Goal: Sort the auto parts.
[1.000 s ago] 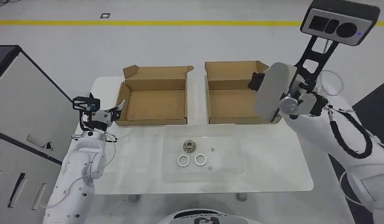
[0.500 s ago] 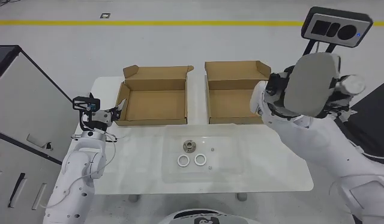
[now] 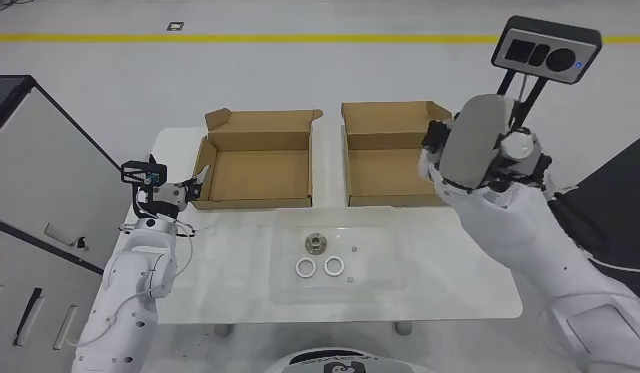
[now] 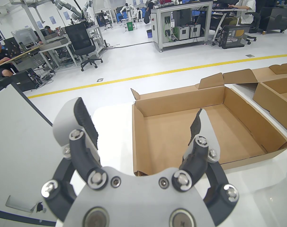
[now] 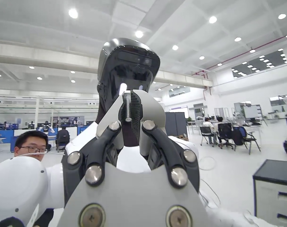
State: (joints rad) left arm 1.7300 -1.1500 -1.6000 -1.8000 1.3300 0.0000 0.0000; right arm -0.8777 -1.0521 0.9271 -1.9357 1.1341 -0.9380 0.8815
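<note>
My right gripper (image 5: 130,95) is shut on a small threaded bolt (image 5: 127,106) and points upward, away from the table. The right arm's wrist (image 3: 478,141) hangs raised over the right edge of the right cardboard box (image 3: 392,163). On the table in front of the boxes lie a metal flanged hub (image 3: 316,242) and two white rings (image 3: 304,267) (image 3: 334,267), with two tiny parts (image 3: 354,245) beside them. My left gripper (image 3: 190,186) (image 4: 140,109) is open and holds nothing, just off the left wall of the left box (image 3: 255,173) (image 4: 200,128).
Both open boxes look empty and stand side by side at the table's back. The loose parts rest on a clear sheet (image 3: 380,273). A grey cabinet (image 3: 50,173) stands off the table's left edge. The white table (image 3: 450,273) is bare at front right.
The right arm swung out to the right, then came partly back toward the right box, its wrist turning. The left arm and the parts on the table stayed put.
</note>
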